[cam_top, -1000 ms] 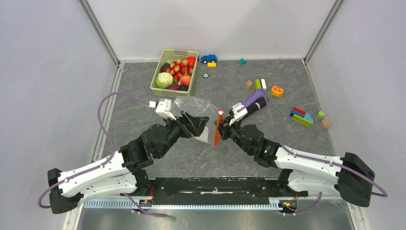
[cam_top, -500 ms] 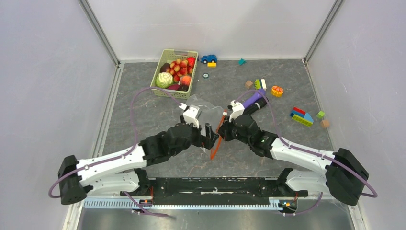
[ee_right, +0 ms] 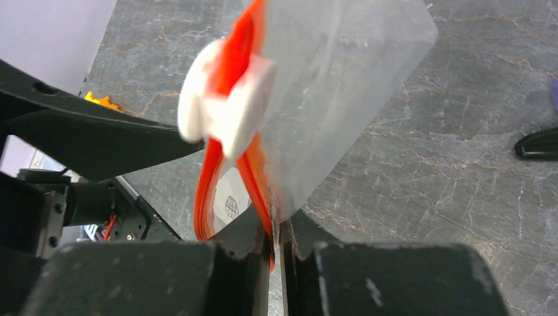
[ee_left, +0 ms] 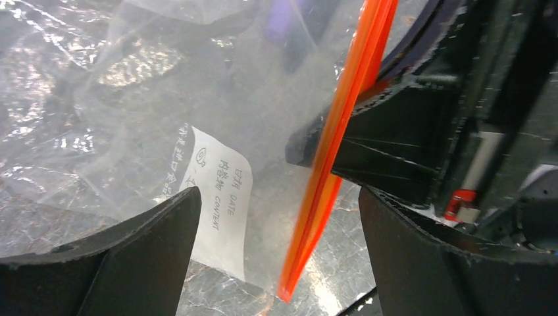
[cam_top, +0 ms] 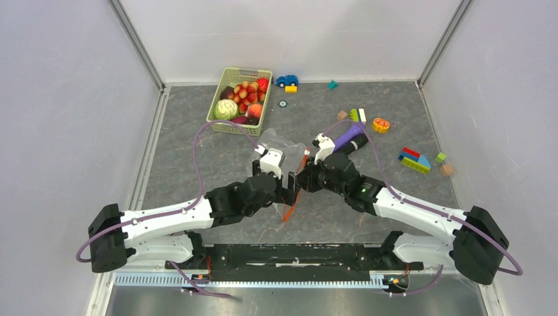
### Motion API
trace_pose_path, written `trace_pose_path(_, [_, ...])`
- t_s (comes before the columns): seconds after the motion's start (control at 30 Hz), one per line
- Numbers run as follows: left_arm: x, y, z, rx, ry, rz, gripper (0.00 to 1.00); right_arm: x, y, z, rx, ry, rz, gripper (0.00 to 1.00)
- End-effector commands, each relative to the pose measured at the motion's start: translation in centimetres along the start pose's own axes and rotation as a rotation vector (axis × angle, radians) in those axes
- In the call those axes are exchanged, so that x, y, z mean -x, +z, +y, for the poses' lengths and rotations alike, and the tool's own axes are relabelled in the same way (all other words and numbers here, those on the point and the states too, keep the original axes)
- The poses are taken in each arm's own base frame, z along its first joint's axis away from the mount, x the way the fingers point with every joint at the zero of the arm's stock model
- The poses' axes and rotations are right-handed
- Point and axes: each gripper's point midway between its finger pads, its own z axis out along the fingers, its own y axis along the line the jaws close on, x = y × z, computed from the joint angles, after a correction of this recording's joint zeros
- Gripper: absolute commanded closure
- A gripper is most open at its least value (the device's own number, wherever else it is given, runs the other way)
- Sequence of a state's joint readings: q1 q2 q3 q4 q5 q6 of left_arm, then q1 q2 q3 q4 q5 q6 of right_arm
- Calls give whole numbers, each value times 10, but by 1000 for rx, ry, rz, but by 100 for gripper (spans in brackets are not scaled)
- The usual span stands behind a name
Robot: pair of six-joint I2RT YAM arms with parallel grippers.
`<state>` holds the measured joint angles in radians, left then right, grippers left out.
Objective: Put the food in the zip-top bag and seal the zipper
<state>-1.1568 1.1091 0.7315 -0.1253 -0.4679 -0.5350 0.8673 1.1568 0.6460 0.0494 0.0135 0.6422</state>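
The zip-top bag (cam_top: pixel 279 150) hangs off the table between my two grippers, clear and crinkled, with a white label (ee_left: pixel 220 191). Its orange-red zipper (ee_left: pixel 332 158) runs steeply down between the left gripper's (ee_left: pixel 278 197) wide-open jaws without touching them. In the right wrist view the right gripper (ee_right: pixel 276 230) is shut on one lip of the zipper (ee_right: pixel 263 191), just below the white slider (ee_right: pixel 227 99); the mouth gapes a little there. The food (cam_top: pixel 242 99), apples, a cabbage and dark pieces, lies in the light-green basket (cam_top: pixel 235 129) at the back. From above, both grippers (cam_top: pixel 289 187) (cam_top: pixel 301 179) meet at the strip.
A purple toy (cam_top: pixel 349 138) lies just behind the right arm. An orange citrus slice (cam_top: pixel 381 124), coloured blocks (cam_top: pixel 414 160) and a blue toy car (cam_top: pixel 287 81) are scattered over the right and far side of the grey mat.
My left arm has moved down and slightly back toward me, so its open jaws now straddle the zipper. The right gripper has moved down slightly with the bag, and the strip hangs lower.
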Motion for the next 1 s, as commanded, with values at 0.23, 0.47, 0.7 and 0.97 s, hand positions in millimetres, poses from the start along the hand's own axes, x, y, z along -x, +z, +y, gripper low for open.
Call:
trace_pose_path(0.23, [12,4,12,86,42,-58,15,40,-17,39,118,-51,-29,89])
trace_pose_path(0.47, [18,4,18,124,38,-82,45,42,-24,46,146,-116,4,89])
trace_pose_path(0.7, [26,-6,17,97,3,-107,98,52,-28,10,-36,-219,-46,83])
trace_pose_path(0.97, [42,-24,6,29,-118,-134,98,69,-43,-46,-330,-296,-142,47])
